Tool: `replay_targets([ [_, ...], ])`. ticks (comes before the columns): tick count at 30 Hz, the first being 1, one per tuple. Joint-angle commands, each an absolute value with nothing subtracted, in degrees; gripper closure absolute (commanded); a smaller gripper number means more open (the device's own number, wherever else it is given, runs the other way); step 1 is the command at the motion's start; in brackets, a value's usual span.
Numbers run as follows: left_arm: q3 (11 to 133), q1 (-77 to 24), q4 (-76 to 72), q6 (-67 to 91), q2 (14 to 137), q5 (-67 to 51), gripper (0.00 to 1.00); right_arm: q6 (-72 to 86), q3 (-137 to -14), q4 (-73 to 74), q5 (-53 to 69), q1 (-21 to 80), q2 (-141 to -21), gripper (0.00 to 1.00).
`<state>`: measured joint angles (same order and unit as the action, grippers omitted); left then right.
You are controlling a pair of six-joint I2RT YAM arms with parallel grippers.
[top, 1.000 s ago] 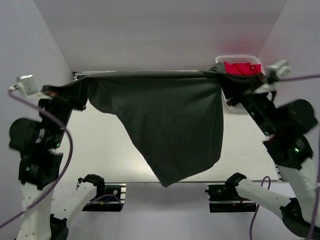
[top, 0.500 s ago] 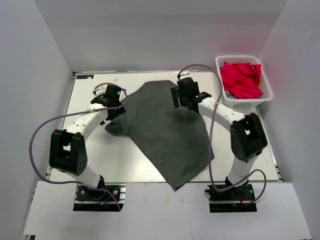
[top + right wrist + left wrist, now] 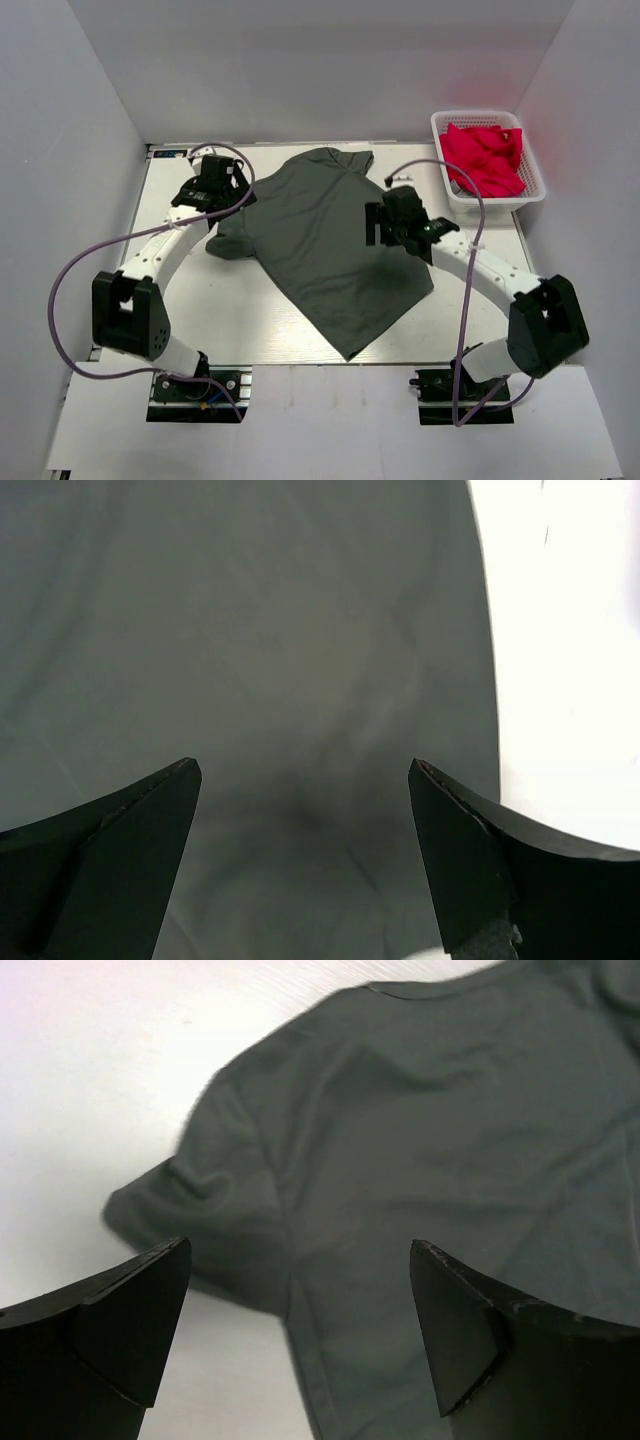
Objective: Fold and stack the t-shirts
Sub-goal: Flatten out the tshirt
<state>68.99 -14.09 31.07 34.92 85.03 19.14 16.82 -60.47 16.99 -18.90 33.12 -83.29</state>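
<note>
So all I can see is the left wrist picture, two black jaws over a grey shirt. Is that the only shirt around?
Observer: No. A white basket at the table's far right corner holds red-pink shirts.
Operator: Is the whole grey one laid out?
Observer: The grey shirt lies spread at a slant, with its collar toward the far edge and a hem corner close to the near edge.
Operator: And the other arm?
Observer: The right arm's jaws stand open above the shirt's right side, gripping nothing.

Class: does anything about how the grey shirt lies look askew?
Yes. The grey t-shirt lies skewed on the table, one hem corner pointing at the near edge, and its sleeve beside the left gripper is bunched.
</note>
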Motion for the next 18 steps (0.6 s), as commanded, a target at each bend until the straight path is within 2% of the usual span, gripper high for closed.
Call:
replay_targets([
  [1, 71.0, -14.2, 24.9, 30.5, 89.9, 12.1, 0.00, 23.5, -52.6, 19.0, -16.3, 33.0, -79.5, 0.10],
  [6, 78.9, -14.2, 27.0, 29.3, 101.1, 11.3, 0.00, 28.4, -44.2, 18.2, -13.1, 33.0, -75.3, 0.10],
  [11, 82.1, -14.2, 29.9, 29.3, 109.2, 12.8, 0.00, 29.6, -42.1, 16.8, -13.4, 32.9, -77.8, 0.10],
  [18, 72.3, -14.2, 33.7, 34.1, 110.0, 19.1, 0.00, 29.4, -47.4, 17.7, -17.4, 30.7, -89.2, 0.10],
])
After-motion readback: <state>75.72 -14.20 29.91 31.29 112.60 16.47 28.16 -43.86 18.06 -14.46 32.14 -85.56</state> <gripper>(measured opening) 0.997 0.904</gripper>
